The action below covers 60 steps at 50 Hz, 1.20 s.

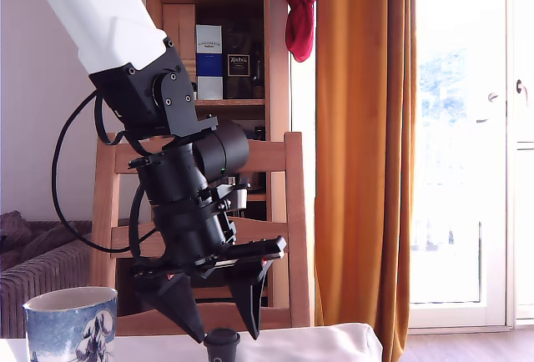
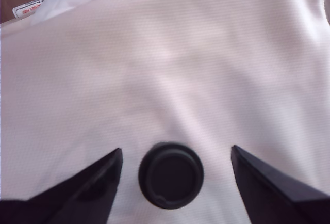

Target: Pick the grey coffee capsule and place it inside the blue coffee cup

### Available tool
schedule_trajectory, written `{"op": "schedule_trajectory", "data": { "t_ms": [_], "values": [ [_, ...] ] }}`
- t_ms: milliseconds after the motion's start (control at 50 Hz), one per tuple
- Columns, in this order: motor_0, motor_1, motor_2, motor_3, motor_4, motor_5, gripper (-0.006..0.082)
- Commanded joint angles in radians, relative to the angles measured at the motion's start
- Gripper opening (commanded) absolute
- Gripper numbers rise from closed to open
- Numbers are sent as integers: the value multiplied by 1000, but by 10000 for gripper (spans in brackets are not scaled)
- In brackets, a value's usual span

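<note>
The grey coffee capsule (image 1: pixel 222 344) stands on the white tablecloth near the picture's lower edge in the exterior view. It looks nearly black, with its round end (image 2: pixel 170 175) facing the wrist camera. My gripper (image 1: pixel 226 331) hangs just above it, open, with one black finger (image 1: pixel 185 308) on each side and a clear gap to the capsule on both. The blue coffee cup (image 1: pixel 68 325), mottled blue and white with a cream rim, stands at the exterior view's lower left, apart from the gripper.
A wooden chair (image 1: pixel 279 212) stands right behind the table. Behind it are a bookshelf (image 1: pixel 221 45), an orange curtain (image 1: pixel 363 145) and a glass door at the exterior view's right. The white tablecloth (image 2: pixel 196 69) is wrinkled, with its edge near a labelled object (image 2: pixel 28 10).
</note>
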Motion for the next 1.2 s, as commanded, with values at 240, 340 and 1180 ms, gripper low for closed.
{"op": "schedule_trajectory", "data": {
  "t_ms": [240,340,1180],
  "values": [
    [3,74,5,5,45,5,611],
    [3,74,10,3,45,0,572],
    [19,-24,21,-53,44,16,195]
  ]
}}
